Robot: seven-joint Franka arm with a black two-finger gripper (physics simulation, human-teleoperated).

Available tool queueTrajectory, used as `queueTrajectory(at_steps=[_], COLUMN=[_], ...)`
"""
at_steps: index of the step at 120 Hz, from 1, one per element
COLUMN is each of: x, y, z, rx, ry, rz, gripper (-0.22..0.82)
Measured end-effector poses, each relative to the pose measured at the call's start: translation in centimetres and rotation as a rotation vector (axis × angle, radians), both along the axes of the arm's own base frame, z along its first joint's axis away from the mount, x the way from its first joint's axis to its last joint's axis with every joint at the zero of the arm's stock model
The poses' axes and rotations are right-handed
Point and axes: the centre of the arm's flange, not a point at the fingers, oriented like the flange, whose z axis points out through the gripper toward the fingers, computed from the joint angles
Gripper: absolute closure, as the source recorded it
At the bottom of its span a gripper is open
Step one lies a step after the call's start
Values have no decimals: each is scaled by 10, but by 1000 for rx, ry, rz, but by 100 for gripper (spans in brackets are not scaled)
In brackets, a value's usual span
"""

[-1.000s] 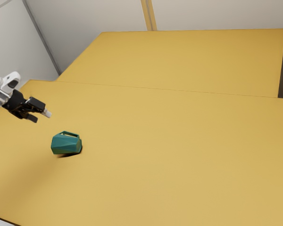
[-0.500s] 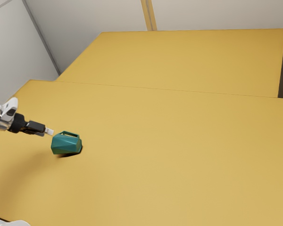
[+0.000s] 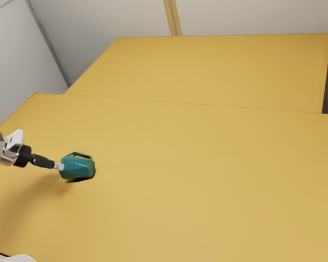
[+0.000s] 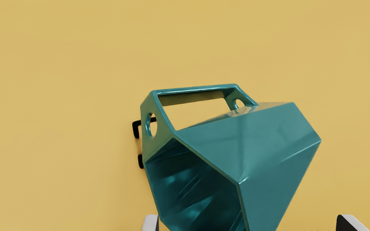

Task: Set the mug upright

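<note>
Yellow counter (image 3: 208, 174) bears the teal mug (image 3: 76, 166) on its side, near the exterior view's left, handle (image 4: 194, 89) jutting out. The jaws stand wide apart, gripping nothing, close at the mug. One fingertip (image 4: 150, 223) lies near the open mouth (image 4: 198, 189), so an off-centre squeeze could shove or roll the mug; smooth, slanting walls might slip while it is being turned. Contact is hard to judge, the wrist view's edge cuts off part of the mouth, and the underside is hidden.
</note>
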Motion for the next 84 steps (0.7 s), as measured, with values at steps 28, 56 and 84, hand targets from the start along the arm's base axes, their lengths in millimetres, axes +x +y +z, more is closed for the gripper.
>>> queueTrajectory(at_steps=[28,56,84], x=[9,-9,-10], y=[-23,-36,-34], z=[-11,-19,-19], rx=[2,-18,-8], ry=[-40,-73,-115], rz=[-83,-80,-88], gripper=[0,8,34])
